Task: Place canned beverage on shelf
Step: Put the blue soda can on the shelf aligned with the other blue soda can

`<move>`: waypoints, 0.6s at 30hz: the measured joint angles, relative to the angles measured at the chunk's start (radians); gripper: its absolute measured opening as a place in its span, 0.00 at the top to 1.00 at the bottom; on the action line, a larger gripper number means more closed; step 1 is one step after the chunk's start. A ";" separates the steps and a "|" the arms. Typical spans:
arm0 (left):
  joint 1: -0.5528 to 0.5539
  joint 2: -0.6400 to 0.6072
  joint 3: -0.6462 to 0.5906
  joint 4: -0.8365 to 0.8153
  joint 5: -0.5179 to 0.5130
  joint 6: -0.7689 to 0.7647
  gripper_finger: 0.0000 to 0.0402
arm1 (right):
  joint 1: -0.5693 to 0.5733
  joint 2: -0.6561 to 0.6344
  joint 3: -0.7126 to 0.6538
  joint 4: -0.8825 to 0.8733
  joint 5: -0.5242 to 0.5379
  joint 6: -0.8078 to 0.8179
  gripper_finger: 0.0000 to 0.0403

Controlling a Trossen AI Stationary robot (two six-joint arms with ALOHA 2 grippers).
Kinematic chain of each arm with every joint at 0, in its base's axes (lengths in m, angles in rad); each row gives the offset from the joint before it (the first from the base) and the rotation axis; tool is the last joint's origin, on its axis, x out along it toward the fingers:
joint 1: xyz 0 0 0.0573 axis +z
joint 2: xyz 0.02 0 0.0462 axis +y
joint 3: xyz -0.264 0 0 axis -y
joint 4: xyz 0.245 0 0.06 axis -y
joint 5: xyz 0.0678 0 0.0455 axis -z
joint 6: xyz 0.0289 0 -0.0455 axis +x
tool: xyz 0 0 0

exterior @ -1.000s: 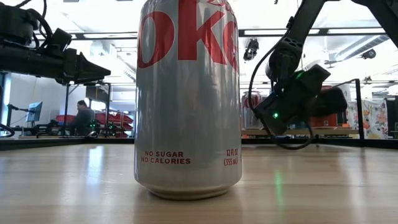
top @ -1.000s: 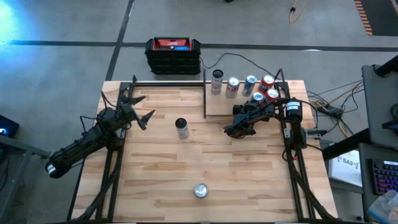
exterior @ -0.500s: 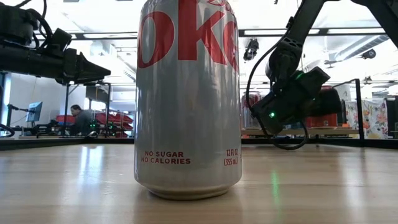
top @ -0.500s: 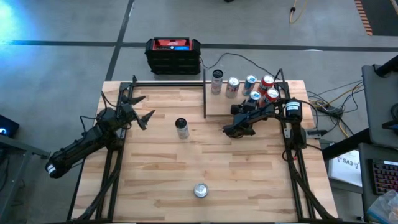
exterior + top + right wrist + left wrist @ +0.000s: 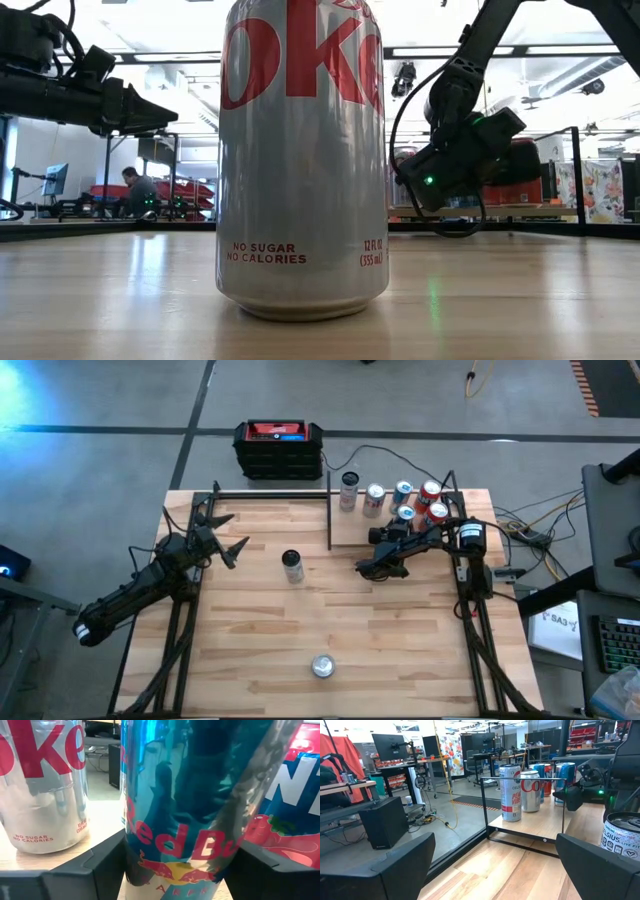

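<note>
The shelf [image 5: 350,536] is a small light wood board edged by black rods at the table's far right. Several cans stand on it, among them a Diet Coke can [image 5: 42,785] and a red can [image 5: 437,512]. My right gripper [image 5: 401,530] is over the shelf, shut on a blue Red Bull can [image 5: 180,820], which also shows in the high view [image 5: 405,514]. My left gripper [image 5: 226,546] is open and empty above the table's left part; in its wrist view [image 5: 495,865] the fingers stand wide apart. My right gripper pinches the Red Bull can's lower side wall [image 5: 137,855] between its two fingers [image 5: 85,867], one on each side. The fingers come at it about level, from the table's near side. The can stands about upright; I cannot tell whether its bottom touches the board.
A white Celsius can [image 5: 292,565] stands at mid-table, and a Diet Coke can [image 5: 322,665] stands near the front edge, filling the low view [image 5: 300,160]. A black and red box [image 5: 278,448] sits behind the far edge. Cables lie at the right. A person [image 5: 132,185] sits far off.
My right gripper has gone a little toward the table's left edge over the shelf, and the Red Bull can has gone along with it, away from the red can.
</note>
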 joint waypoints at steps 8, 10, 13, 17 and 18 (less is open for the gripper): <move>0.000 0.000 0.000 0.000 0.000 0.000 0.01 | 0.000 0.000 0.000 0.000 -0.007 0.000 0.28; 0.000 0.000 0.000 0.000 0.000 0.000 0.01 | 0.000 0.000 0.000 0.000 -0.008 0.000 0.26; 0.000 0.000 0.000 0.000 0.000 0.000 0.01 | 0.000 0.000 0.000 0.000 -0.008 0.000 0.22; 0.000 0.000 0.000 0.000 0.000 0.000 0.01 | 0.000 0.000 0.000 0.000 -0.008 0.000 0.16; 0.000 0.000 0.000 0.000 0.000 0.000 0.01 | 0.000 0.000 0.000 0.000 -0.008 0.000 0.15</move>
